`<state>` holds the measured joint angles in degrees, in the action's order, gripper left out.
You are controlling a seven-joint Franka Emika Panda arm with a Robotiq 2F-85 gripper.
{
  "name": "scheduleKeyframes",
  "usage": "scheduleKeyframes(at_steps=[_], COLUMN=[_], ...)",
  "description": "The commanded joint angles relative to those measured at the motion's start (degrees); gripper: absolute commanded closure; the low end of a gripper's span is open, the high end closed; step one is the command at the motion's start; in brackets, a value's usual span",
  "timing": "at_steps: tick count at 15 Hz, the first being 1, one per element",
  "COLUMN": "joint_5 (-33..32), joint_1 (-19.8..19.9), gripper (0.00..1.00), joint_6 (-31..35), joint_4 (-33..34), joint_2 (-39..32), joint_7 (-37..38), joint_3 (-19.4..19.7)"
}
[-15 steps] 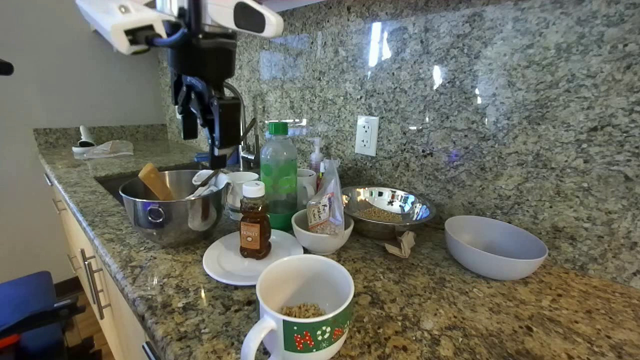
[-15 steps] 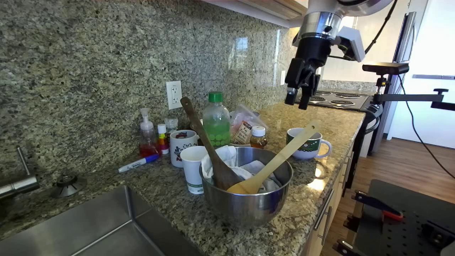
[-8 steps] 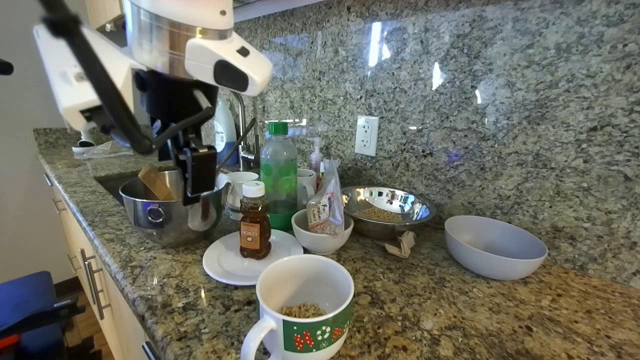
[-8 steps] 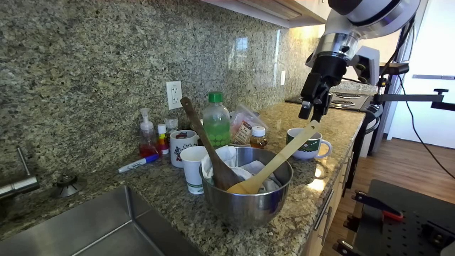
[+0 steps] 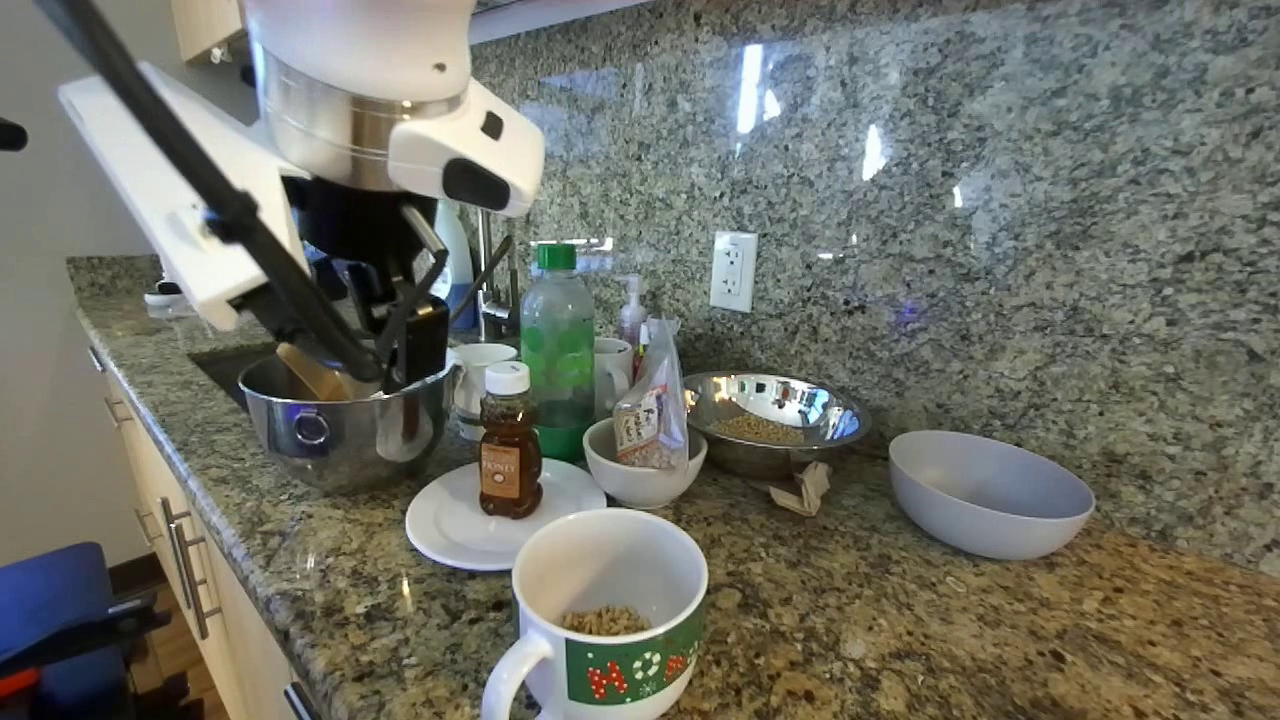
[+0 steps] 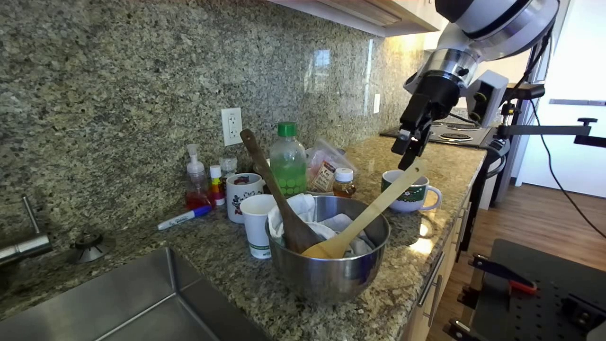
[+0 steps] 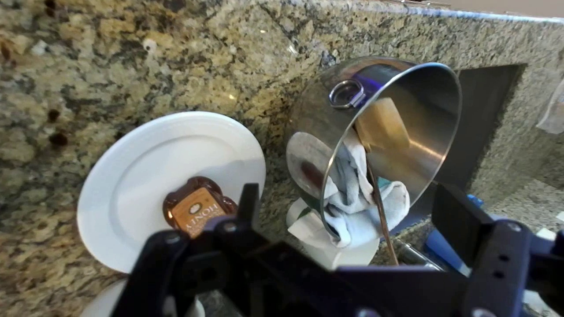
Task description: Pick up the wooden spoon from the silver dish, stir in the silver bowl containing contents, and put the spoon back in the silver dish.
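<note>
The light-brown wooden spoon [image 6: 367,220] leans in the deep brushed-steel silver dish [image 6: 329,279], its handle rising over the rim. The spoon also shows in an exterior view [image 5: 315,375] and the wrist view [image 7: 382,125]. The silver bowl containing contents [image 5: 785,395] stands against the backsplash, with grains inside. My gripper [image 6: 405,154] is open and empty, pointing down at a slant. In an exterior view its fingertips appear beside the top of the spoon's handle, apart from it. In the wrist view the dish lies beyond the widely parted fingers [image 7: 352,204].
The dish also holds a dark wooden spoon [image 6: 270,177] and a white cloth [image 6: 298,208]. A honey bottle [image 5: 510,450] on a white plate [image 5: 450,530], a green-capped bottle [image 5: 557,340], a bag in a white bowl [image 5: 640,480], cups and a mug [image 5: 610,560] stand nearby.
My gripper has come down and swung round, now still well up near the silver dish. In the last half second its fingertips have tilted slightly toward the dish. The spoon has not moved.
</note>
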<state>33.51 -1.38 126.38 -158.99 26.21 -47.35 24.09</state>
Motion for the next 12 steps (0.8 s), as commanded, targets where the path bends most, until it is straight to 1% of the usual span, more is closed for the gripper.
scheduleKeyframes(at_steps=[1, 7, 12], joint_5=[6.0, 11.6, 13.5], joint_1=[-0.2, 1.9, 3.6], gripper=[0.0, 0.0, 0.0], joint_6=[-0.9, -2.8, -3.4], joint_4=[0.1, 0.1, 0.1], joint_2=[-3.2, -7.7, -8.6], joint_7=[-8.1, -15.6, -17.5], joint_3=[0.0, -2.1, -4.9])
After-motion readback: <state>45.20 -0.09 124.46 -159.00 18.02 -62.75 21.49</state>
